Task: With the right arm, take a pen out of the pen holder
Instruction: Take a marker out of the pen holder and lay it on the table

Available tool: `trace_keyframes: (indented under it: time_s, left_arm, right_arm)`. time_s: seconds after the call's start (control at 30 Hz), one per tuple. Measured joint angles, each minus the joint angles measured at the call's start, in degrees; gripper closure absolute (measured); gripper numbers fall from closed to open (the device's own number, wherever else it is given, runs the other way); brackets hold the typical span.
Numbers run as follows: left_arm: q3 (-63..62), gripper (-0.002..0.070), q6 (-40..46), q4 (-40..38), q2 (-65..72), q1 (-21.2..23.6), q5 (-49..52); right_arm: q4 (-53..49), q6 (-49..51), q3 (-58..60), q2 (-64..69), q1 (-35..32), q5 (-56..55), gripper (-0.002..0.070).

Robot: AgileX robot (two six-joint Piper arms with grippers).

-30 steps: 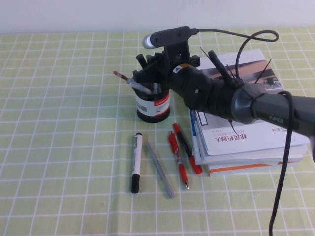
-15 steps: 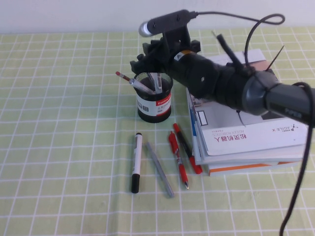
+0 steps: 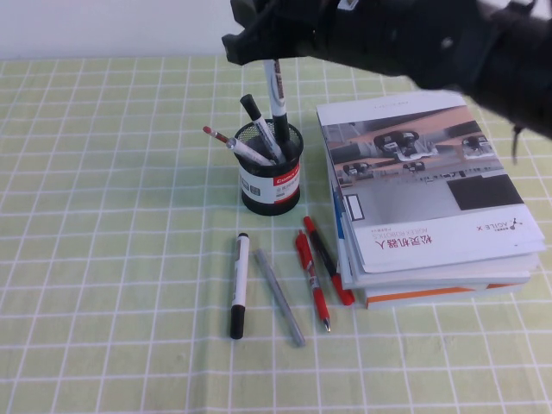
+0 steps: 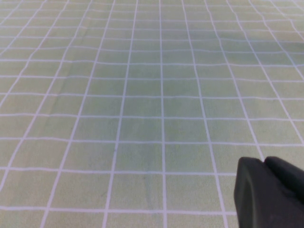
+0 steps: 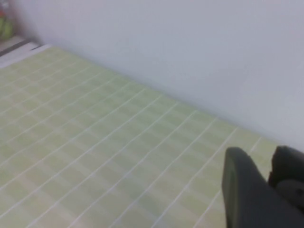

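Green checked cloth point(image 3: 103, 216) covered the table. Directly above the black mesh pen holder point(image 3: 271, 188), the right gripper point(image 3: 266, 52) was clamped on the top of a white pen point(image 3: 276, 90), whose black lower end dipped inside the holder's rim. A stack of books point(image 3: 423, 198) lay just beside the holder, and loose pens point(image 3: 239, 285) in front of it. The left gripper point(image 4: 266, 185) hung over bare cloth; whether it was open or closed could not be told.

tablecloth point(image 3: 103, 259) pale green, white grid. pen holder point(image 3: 271, 177) black mesh, white-red label. pen point(image 3: 278, 95) in black right gripper point(image 3: 272, 56), holder's 12 o'clock: white, black tip. at holder's 6 o'clock: white-black marker point(image 3: 239, 285), grey pen point(image 3: 280, 297), red pen point(image 3: 312, 285), red-black pen point(image 3: 326, 259). book stack point(image 3: 431, 207) at 3 o'clock: white cover, orange edge.
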Motion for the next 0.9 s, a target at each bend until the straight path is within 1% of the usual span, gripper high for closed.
trace_keyframes:
  time_s: [0.17,0.3,0.4,0.57,0.7,0.9]
  left_arm:
    - [0.00,0.0680,0.00,0.00,0.00,0.00,0.00]
    - [0.00,0.0680,0.00,0.00,0.00,0.00,0.00]
    - [0.00,0.0680,0.00,0.00,0.00,0.00,0.00]
    - [0.00,0.0680,0.00,0.00,0.00,0.00,0.00]
    - [0.00,0.0680,0.00,0.00,0.00,0.00,0.00]
    - [0.00,0.0680,0.00,0.00,0.00,0.00,0.00]
  right_arm:
    - [-6.58,11.31,0.00,-3.43,0.22,13.83,0.0599]
    - [-10.09,20.73,0.00,-3.68,1.89,25.32,0.0599]
    - [-11.07,25.26,0.00,-3.05,3.09,30.25,0.0599]
    - [-12.63,29.31,0.00,1.02,3.81,34.25,0.0599]
    - [-13.02,29.85,0.00,5.45,3.81,35.88,0.0600]
    - [-13.50,29.95,0.00,10.69,3.81,35.52,0.0600]
